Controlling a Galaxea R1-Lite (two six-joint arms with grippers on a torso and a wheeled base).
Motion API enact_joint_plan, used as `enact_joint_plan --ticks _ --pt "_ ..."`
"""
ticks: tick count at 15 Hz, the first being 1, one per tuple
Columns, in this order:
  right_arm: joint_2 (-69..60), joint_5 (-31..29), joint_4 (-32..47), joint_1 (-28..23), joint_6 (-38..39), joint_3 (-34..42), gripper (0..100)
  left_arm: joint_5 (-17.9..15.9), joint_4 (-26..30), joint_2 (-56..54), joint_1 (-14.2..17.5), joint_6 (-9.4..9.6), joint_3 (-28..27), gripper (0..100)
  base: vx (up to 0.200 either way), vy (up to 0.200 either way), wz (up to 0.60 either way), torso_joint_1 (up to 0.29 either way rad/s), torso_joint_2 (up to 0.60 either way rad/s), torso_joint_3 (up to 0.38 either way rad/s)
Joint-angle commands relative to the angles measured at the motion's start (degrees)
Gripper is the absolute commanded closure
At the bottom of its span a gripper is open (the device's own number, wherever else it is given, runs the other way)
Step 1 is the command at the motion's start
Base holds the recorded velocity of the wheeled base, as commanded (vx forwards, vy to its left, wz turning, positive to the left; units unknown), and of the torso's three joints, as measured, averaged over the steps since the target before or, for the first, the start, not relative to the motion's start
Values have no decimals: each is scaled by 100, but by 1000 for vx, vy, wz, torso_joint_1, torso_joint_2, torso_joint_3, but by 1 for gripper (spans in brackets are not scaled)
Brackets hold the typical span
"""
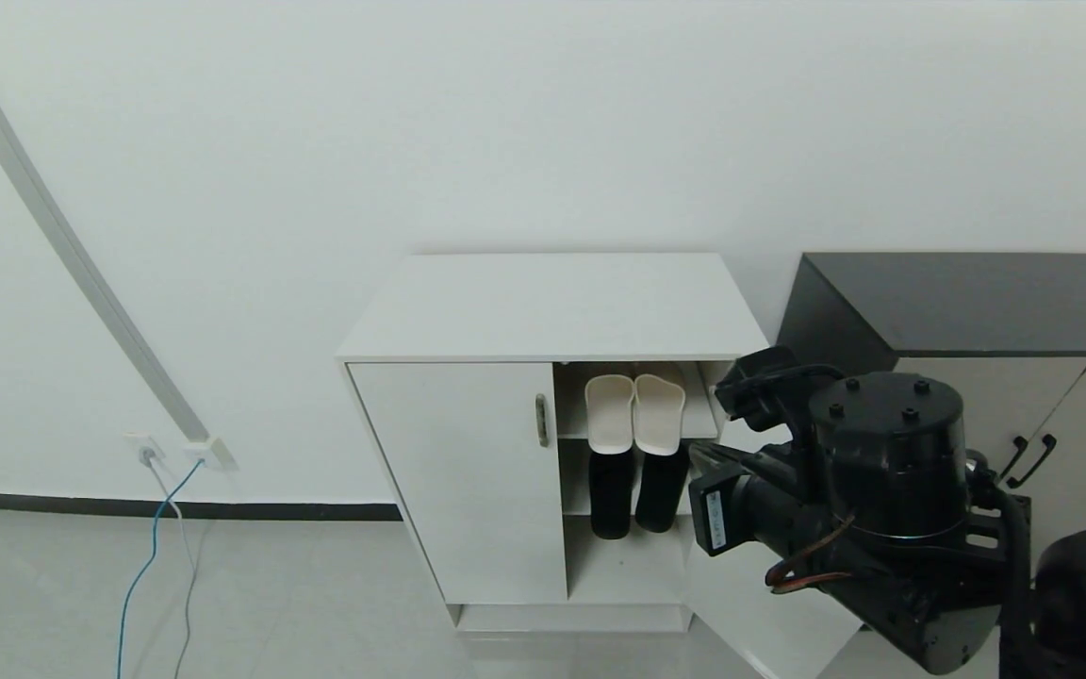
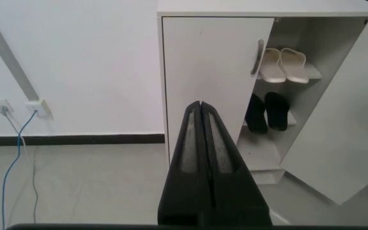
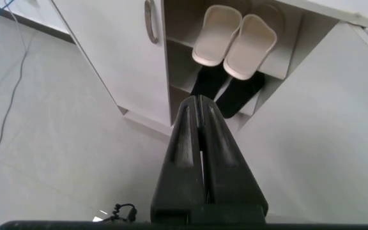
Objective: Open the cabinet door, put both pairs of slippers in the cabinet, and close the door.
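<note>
**Both pairs of slippers on the shelves, right door wide open**

In the head view the right arm covers the right edge of the cabinet (image 1: 552, 306) opening and most of the open door (image 2: 337, 128), whose lower corner is cut off by the frame. The far ends of the slippers sit in shadow, so toe and heel are hard to tell apart.

The cabinet has two doors: the left door (image 1: 463, 481) is shut, with one upright handle (image 1: 541, 420) at its inner edge, and the right one is swung out. There are four slippers in two pairs. The white pair (image 1: 611, 415) lies on the upper shelf, the black pair (image 1: 611, 490) on the shelf below. In each pair the slippers lie side by side, long axis front to back, with rounded ends reaching the shelf's front edge.

The left hand (image 2: 200, 112) has its fingers pressed together on nothing and hangs out in front of the shut door. The right hand (image 3: 200, 105) is likewise closed and empty, and hangs in front of the open half above the floor.

A dark-topped cabinet (image 1: 977, 292) stands to the right. Two cables (image 1: 142, 566) drop from wall sockets (image 1: 145, 445) on the left.
</note>
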Motion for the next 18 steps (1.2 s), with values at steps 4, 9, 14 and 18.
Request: enact_joint_plan --ticks 4,9,14,18 --pt "18 -7 0 4 -9 32 100 -2 -10 -1 1 0 0 100 0 0 -600 -4 2 1" --pt "106 2 -123 -40 -9 41 100 7 -10 -1 1 -9 0 100 0 0 -120 0 0 0" --pt "150 2 -202 -48 -9 59 100 15 -10 -1 1 -9 0 100 0 0 0 0 0 0" --pt "176 -7 -211 -48 -9 59 100 15 -10 -1 1 -9 0 100 -150 0 0 3 -1 3"
